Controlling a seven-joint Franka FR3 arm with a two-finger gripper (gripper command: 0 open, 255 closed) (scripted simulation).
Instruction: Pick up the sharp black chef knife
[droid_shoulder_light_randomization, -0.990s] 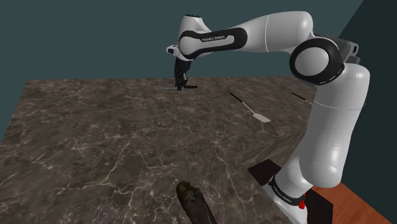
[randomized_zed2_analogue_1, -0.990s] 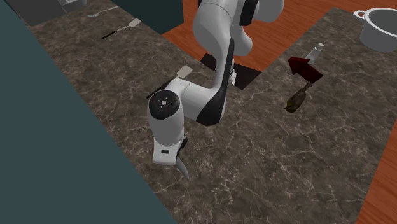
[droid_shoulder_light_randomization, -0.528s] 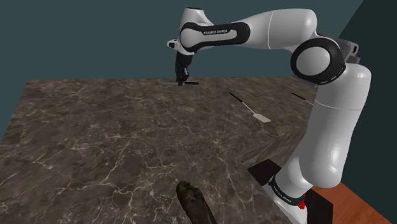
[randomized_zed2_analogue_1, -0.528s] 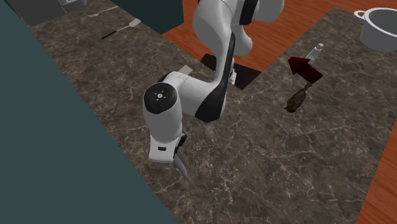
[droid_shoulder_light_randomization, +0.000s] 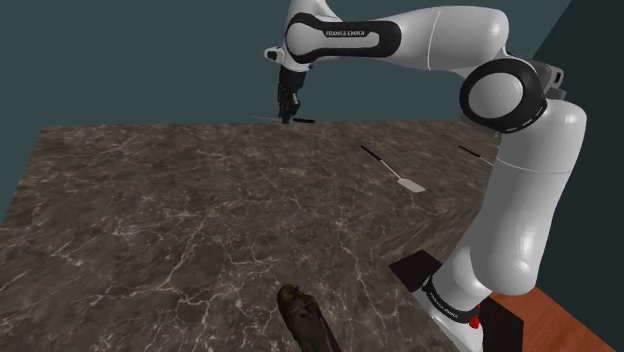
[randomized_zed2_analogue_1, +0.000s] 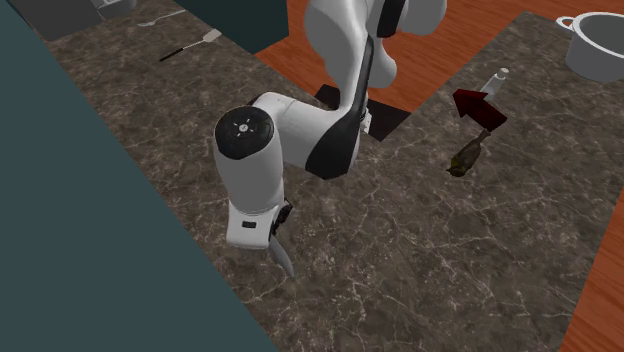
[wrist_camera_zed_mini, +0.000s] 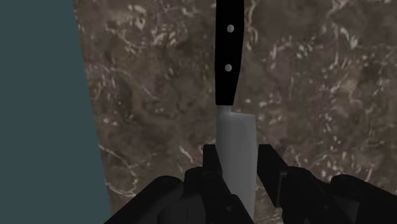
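**A:** Why are you stretched so far across the bench?

**B:** The knife is at the bench's edge along the teal wall, well away from my stand. So my arm reaches right out and my tool points down at that edge.

**A:** Is the tool clenched or released?

**B:** It is clenched on the chef knife. My fingers press the spine and cutting edge of the grey blade, and the black riveted handle sticks out beyond them.

**A:** Why the blade and not the handle?

**B:** I'd guess the spine and cutting edge gave my fingers two sides to close on. It's a thin grip though, so the knife could pivot or slip.

**A:** Is it off the bench?

**B:** I judge so. In the shoulder view it sits level against the wall, just above the bench's far edge. In the second exterior view the blade tip hangs below my hand, over the stone.

**A:** Anything in the way?

**B:** No. The spatula lies well apart, toward my stand. The dark bottle lies at the opposite edge.
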